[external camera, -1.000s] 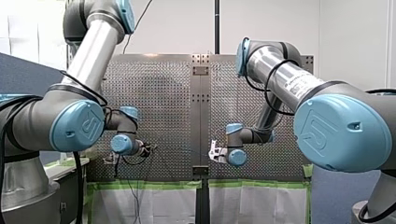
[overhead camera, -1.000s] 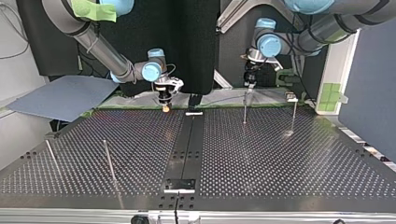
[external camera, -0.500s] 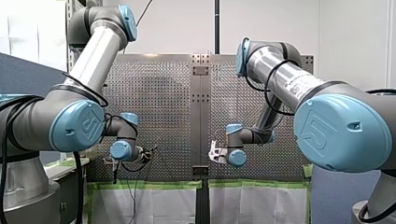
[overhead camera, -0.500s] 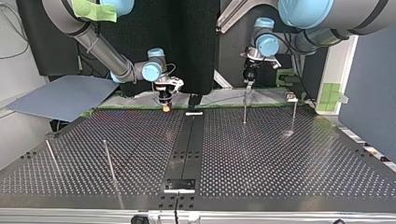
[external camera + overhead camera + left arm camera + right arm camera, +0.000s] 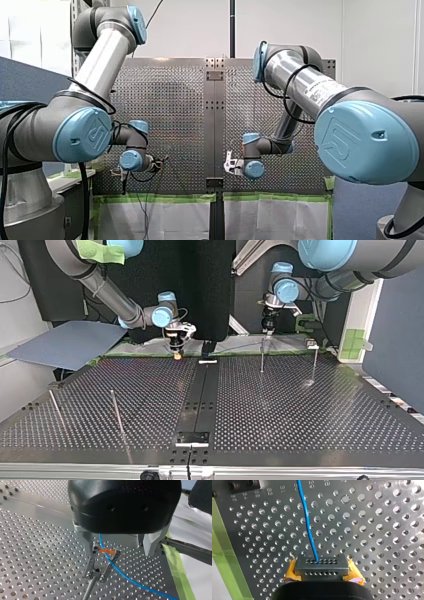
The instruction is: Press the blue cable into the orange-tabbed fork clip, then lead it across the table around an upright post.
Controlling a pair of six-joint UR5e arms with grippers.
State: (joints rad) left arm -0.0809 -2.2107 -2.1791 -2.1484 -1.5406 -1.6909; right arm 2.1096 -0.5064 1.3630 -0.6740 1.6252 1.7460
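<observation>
Blue cable (image 5: pixel 125 576), clenched by my right gripper (image 5: pixel 321 566), is crossing the table-edge clip (image 5: pixel 106 551) as my left gripper (image 5: pixel 118 549), jaws spread, is sinking to seat it.

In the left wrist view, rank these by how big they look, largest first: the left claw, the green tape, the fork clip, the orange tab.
1. Left claw, though it is nearest the camera.
2. Green tape and fork clip look about alike; I would not rank them.
3. Orange tab, smallest.
</observation>
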